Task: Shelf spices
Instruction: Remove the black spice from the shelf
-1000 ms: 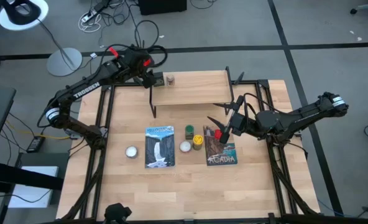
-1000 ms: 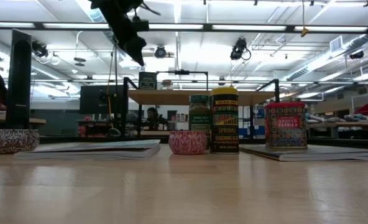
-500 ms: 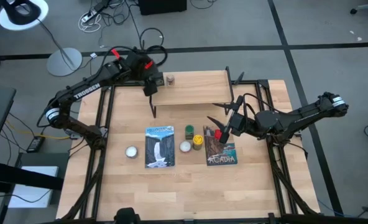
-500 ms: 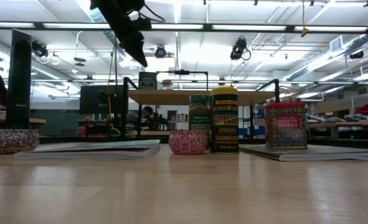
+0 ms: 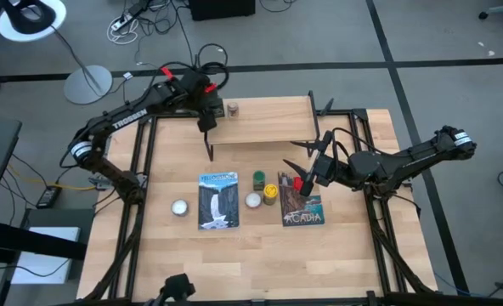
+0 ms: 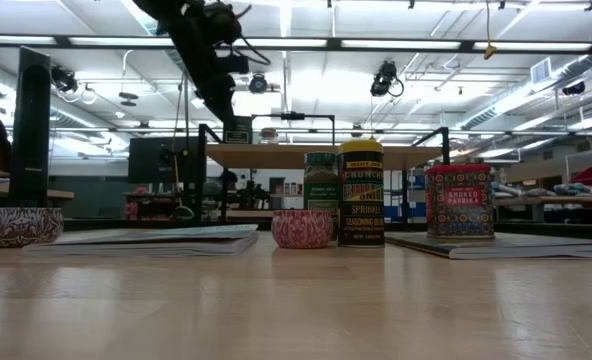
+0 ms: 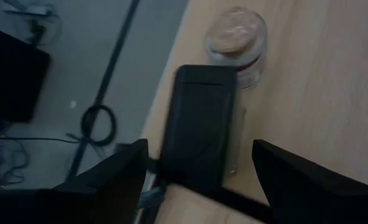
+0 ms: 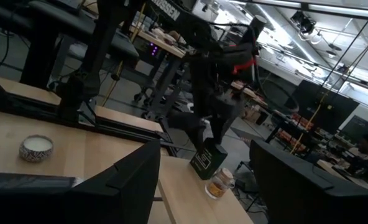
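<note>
Wooden shelf [image 5: 264, 121] with brown jar [image 5: 232, 108] beside dark square tin [image 7: 199, 124] under open left claw [image 5: 207, 116].

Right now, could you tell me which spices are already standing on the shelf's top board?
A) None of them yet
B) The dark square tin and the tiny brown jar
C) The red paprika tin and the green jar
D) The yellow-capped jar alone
B: the dark square tin and the tiny brown jar stand side by side at the shelf's corner, below the left hand.
</note>
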